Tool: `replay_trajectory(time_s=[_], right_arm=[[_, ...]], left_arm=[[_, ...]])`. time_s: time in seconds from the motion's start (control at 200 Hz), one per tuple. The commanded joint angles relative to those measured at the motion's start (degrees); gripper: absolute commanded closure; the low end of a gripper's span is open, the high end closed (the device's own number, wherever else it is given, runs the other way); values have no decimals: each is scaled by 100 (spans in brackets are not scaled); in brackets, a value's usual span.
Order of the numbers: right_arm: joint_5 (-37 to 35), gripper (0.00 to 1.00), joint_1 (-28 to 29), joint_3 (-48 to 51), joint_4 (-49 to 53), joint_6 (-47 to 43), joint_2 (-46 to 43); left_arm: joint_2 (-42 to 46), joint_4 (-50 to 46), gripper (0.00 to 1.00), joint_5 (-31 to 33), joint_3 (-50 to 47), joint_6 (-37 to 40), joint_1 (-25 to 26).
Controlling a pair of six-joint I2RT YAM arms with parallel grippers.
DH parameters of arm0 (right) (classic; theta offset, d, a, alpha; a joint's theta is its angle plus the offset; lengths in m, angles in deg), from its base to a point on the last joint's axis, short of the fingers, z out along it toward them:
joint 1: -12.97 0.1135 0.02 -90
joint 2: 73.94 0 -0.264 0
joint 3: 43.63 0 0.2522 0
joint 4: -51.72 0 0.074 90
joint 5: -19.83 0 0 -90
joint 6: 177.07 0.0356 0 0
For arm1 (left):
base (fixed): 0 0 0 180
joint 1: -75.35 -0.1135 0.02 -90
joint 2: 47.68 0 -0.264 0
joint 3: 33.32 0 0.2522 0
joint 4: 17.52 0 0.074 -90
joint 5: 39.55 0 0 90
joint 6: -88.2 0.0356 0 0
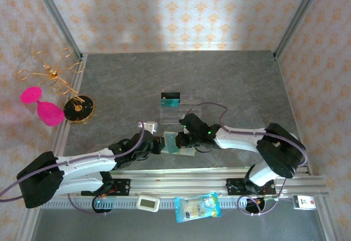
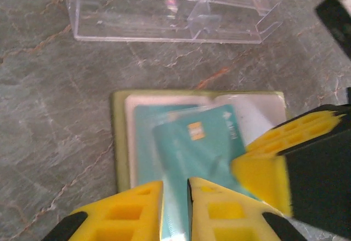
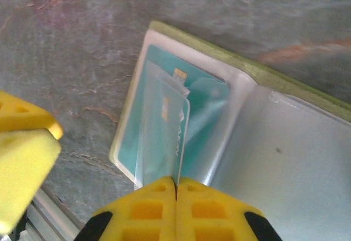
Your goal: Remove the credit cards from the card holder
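Note:
The card holder (image 2: 116, 142) lies open on the table, olive rim up, with pale clear pockets (image 3: 285, 153). A teal credit card (image 2: 200, 142) with a gold chip sticks out of a pocket. It lies beyond the narrow gap of my left gripper (image 2: 175, 185), whose jaws stand slightly apart. My right gripper (image 3: 176, 182) is shut on the raised edge of a clear pocket leaf (image 3: 159, 142) that has a teal card in it. From above, both grippers (image 1: 160, 145) (image 1: 185, 138) meet over the card holder (image 1: 188, 153). Another teal card (image 1: 170, 101) stands in the clear tray (image 1: 189, 109).
The clear tray (image 2: 164, 11) sits just beyond the card holder. At the far left are a pink object (image 1: 44, 107), a gold wire stand (image 1: 49, 74) and a dark round disc (image 1: 78, 108). A snack packet (image 1: 197, 207) and a white timer (image 1: 147, 201) lie by the front rail.

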Motion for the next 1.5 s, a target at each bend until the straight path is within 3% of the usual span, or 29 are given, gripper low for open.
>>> replay_trajectory(time_s=[0.0,0.045,0.17,0.235,0.441,0.731,0.896,1.211,1.492], right_arm=[[154,100,60,-147,11,-213,243],[102,100,62,-159,47,-204,294],[20,77,45,-85,73,-101,322],[6,74,9,15,23,-21,275],[73,74,-95,275,-163,118,212],[130,87,-113,293,-405,291,291],[79,75,-158,454,-435,406,40],[126,83,-224,671,-618,512,-245],[366,83,-219,576,-846,493,-97]], left_arm=[[-263,69,76,-122,125,102,10],[-473,159,76,-166,150,110,11],[-1058,364,78,-210,244,115,10],[-1283,429,82,-217,287,98,9],[-1536,474,90,-210,336,110,15],[-1579,467,96,-240,275,67,15],[-1582,485,98,-233,238,49,14],[-1614,525,98,-247,220,34,2],[-1609,528,98,-237,213,32,4]])
